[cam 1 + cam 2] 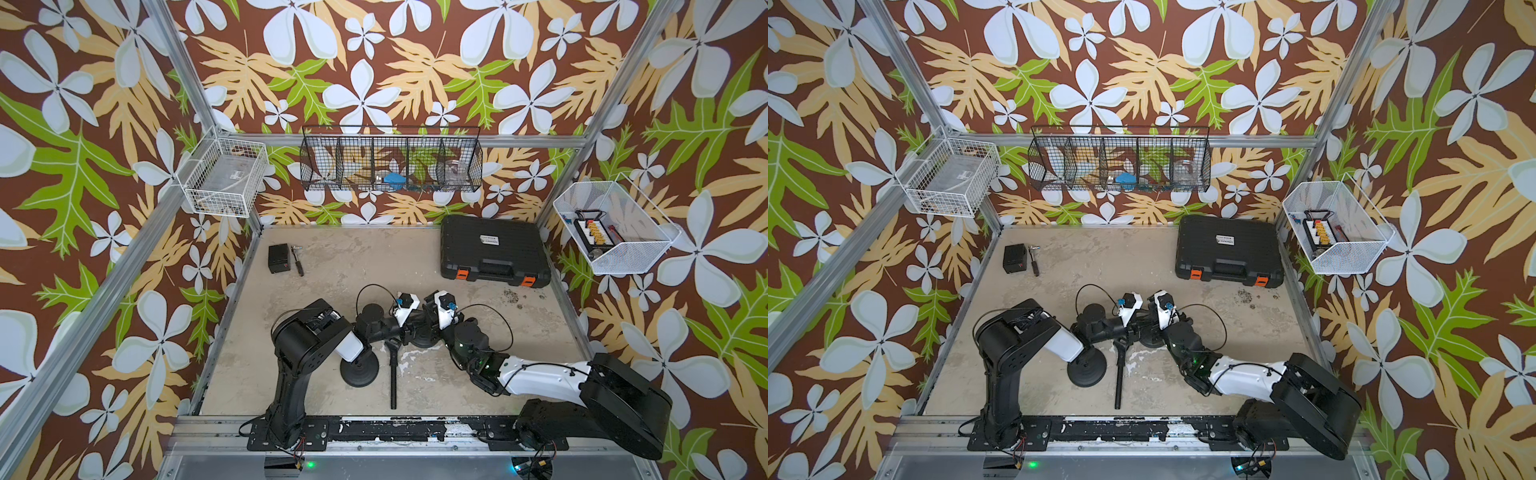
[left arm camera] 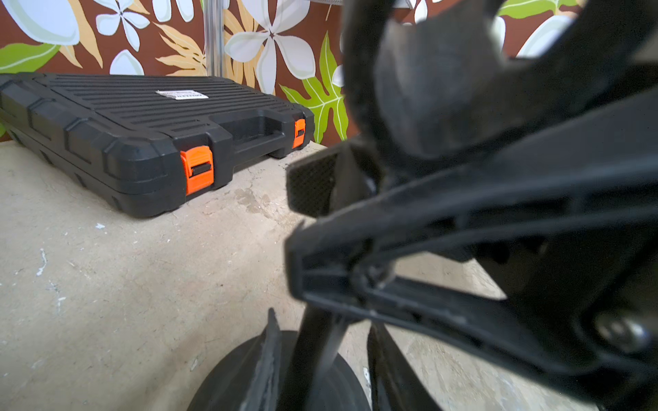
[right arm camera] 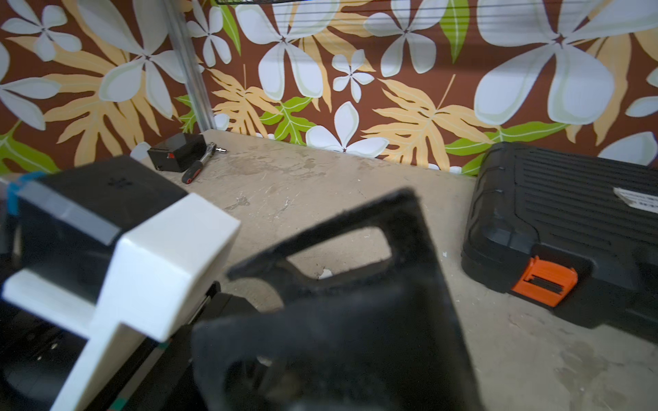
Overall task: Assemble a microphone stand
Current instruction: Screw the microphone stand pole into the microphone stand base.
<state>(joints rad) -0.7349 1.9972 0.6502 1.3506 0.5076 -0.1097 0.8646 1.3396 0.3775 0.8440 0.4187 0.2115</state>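
Left wrist view is showing the post (image 2: pixel 309 356) standing on its base (image 2: pixel 228 384) between the parted left jaws; right jaws, cannot tell. Left arm (image 1: pixel 307 345) and right arm (image 1: pixel 540 374) are hanging low, meeting over the desk (image 1: pixel 332 270).

The left arm (image 1: pixel 307 345) and right arm (image 1: pixel 615 399) are black with white shells (image 1: pixel 540 374), looping cables (image 1: pixel 373 285), blue connectors (image 1: pixel 451 306).
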